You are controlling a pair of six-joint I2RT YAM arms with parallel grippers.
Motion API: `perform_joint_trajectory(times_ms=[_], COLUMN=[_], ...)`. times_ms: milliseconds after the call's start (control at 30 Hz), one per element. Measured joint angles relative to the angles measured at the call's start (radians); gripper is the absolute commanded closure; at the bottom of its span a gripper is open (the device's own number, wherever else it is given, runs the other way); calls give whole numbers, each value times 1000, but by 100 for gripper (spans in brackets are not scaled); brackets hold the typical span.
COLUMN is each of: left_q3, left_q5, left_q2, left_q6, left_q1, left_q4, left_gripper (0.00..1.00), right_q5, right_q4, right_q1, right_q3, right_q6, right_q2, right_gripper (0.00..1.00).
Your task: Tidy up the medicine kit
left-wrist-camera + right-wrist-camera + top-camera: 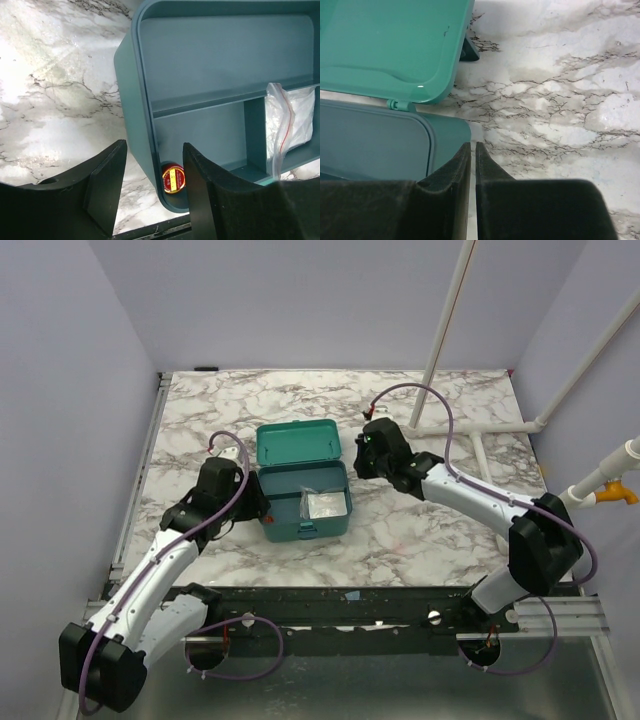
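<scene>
Black left gripper [152, 150] stands spread astride the left wall of the medicine kit [285, 530], open mid-table: likely light, rigid, slick plastic, best pinched at that rim. Its wrist view shows a red tin [173, 179] and zip bag [295, 120] inside; the right gripper [473, 147], nearly pressed together, empty, sees the hinge [400, 104].

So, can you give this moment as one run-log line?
medicine kit: lid open | left hand: open, astride left wall, near red tin | right hand: nearly shut, empty, near hinge corner
</scene>
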Motion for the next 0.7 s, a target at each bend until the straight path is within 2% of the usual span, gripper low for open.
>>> perform_joint_trajectory(times_ms=[233, 400, 533, 700], left_q3=[0, 4, 16, 51], left_q5=[2, 2, -3, -24], left_q2=[39, 63, 83, 126], left_q6=[9, 10, 20, 45], left_q1=[0, 0, 0, -22], left_q4=[0, 3, 7, -9], left_gripper=[78, 87, 99, 100], right_q5=[-54, -76, -87, -121], right_q4=[25, 47, 68, 112], right_q1=[-43, -79, -108, -153], right_q3=[2, 2, 2, -17], right_q6=[45, 82, 110, 144], right_q2=[40, 56, 60, 63], right_gripper=[86, 83, 82, 81])
